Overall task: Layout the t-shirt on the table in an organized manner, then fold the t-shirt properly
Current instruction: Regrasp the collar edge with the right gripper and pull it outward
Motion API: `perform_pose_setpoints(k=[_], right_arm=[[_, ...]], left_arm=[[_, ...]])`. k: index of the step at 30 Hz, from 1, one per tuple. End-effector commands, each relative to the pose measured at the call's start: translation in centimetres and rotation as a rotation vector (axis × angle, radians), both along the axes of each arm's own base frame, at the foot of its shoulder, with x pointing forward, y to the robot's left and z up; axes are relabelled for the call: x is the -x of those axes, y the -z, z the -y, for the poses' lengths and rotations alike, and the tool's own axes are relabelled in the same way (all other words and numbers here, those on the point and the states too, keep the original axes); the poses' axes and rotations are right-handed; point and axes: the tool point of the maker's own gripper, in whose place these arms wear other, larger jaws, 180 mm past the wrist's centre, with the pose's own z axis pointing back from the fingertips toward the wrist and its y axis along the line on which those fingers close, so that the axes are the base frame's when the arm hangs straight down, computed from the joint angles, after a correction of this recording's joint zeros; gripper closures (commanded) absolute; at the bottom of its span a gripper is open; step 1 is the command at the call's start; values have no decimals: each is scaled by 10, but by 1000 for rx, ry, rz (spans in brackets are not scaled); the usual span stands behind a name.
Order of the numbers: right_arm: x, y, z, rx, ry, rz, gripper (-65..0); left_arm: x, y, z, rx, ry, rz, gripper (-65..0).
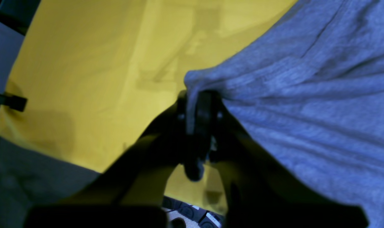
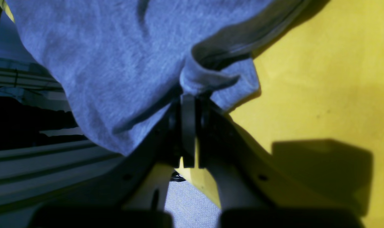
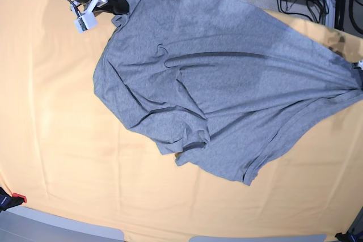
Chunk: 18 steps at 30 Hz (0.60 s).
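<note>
Grey t-shirt (image 3: 227, 83) stretched left-right across table (image 3: 57, 157), both grippers clamping edges

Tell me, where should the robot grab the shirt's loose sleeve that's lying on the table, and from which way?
Probably the hemmed cuff of the loose sleeve on the t-shirt. It lies on the table with its opening edge curled up, so a finger could likely slip under. Come from the near table edge, where bare cloth leaves room. Both grippers already pinch shirt corners, so one must let go first.
</note>
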Motion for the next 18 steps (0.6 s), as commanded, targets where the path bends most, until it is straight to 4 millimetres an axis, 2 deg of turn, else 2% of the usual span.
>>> perform_pose_setpoints(k=[1,5,8,13,18], right_arm=[[5,1,4,25,-14,-14,0],[1,-2,7,39,-17,1,0],[-9,-17,19,83,-1,58,0],[-28,-49,58,209,74,172,0],[-38,-67,105,323,185,231,0]], left_arm=[[-6,-17,-4,-34,7,39,0],[-6,-17,-4,-30,10,42,0],[-7,-18,0,-20,28,45,0],[-11,-18,20,49,118,63,0],[-13,-23,49,126,257,95,0]])
